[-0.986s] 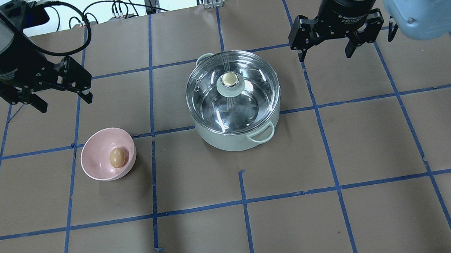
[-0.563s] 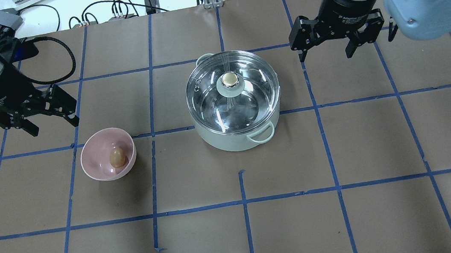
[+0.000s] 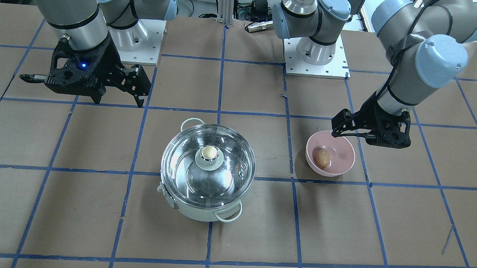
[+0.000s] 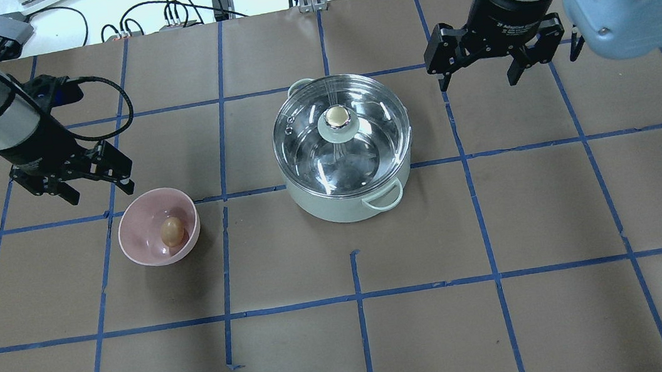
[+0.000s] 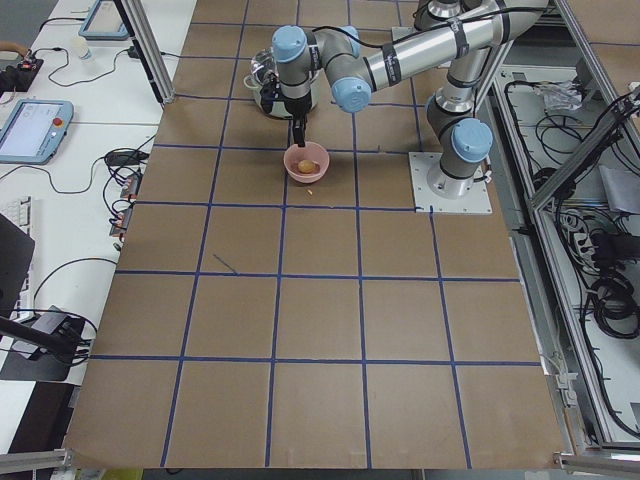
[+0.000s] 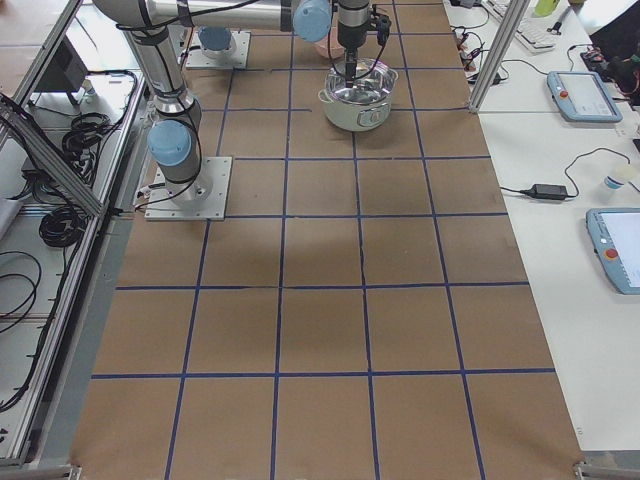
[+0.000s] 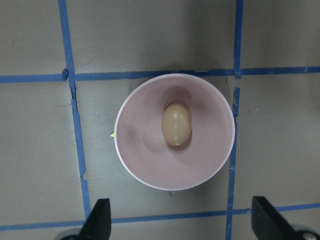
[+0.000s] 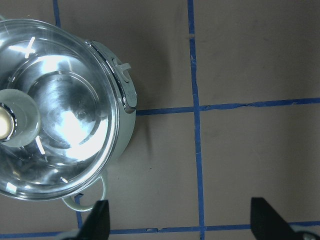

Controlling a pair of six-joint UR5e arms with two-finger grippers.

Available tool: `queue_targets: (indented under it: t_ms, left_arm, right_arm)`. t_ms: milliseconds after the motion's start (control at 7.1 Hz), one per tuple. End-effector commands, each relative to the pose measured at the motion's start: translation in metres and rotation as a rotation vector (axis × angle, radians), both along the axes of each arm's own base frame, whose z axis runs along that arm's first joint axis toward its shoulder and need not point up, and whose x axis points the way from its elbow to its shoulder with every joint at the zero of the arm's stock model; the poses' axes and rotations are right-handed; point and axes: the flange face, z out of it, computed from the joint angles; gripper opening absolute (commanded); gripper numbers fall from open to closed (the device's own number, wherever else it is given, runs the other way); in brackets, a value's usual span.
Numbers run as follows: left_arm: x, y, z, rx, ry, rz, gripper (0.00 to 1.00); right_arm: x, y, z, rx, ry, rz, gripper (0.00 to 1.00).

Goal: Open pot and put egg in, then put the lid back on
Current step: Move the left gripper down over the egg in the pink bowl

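Pot (image 3: 203, 214) sits mid-bench (image 3: 97, 224), with the glass lid (image 3: 231, 166) seated on it. Egg (image 3: 323, 157) lies in the pink bowl (image 3: 342, 156), on the robot's left of the pot and apart from it. Left gripper (image 4: 99, 193) hovers by the bowl's robot-side rim, fingers spread and empty; right gripper (image 4: 478, 82) is up near the pot, fingers spread and empty.
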Motion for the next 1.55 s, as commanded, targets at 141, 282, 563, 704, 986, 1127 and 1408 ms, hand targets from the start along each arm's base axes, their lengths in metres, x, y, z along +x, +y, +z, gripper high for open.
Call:
queue_targets:
  t_ms: [141, 282, 563, 704, 986, 1127, 1408]
  left_arm:
    - [-0.005, -0.006, -0.049, -0.011, -0.027, -0.101, 1.00]
    - [-0.006, 0.000, -0.057, 0.002, -0.028, -0.138, 1.00]
    - [-0.008, 0.014, -0.076, 0.047, -0.066, -0.150, 1.00]
    - [-0.004, 0.015, -0.080, 0.057, -0.065, -0.137, 1.00]
    - [-0.006, 0.014, -0.088, 0.067, -0.047, -0.114, 1.00]
    - [-0.006, 0.014, -0.088, 0.066, -0.048, -0.105, 1.00]
    - [-0.005, 0.011, -0.086, 0.045, -0.053, -0.086, 1.00]
  right_arm:
    - [-0.001, 0.000, -0.001, 0.001, 0.006, 0.001, 1.00]
    - [0.000, 0.000, 0.000, 0.000, 0.004, 0.001, 1.00]
    - [0.000, 0.000, 0.000, 0.001, 0.004, 0.002, 1.00]
    - [0.000, 0.000, 0.000, -0.001, 0.004, 0.002, 1.00]
    - [0.001, 0.000, 0.000, -0.002, -0.001, 0.002, 1.00]
    - [0.000, 0.000, 0.000, -0.002, -0.001, 0.001, 1.00]
    - [0.001, 0.001, -0.004, 0.015, -0.004, 0.001, 1.00]
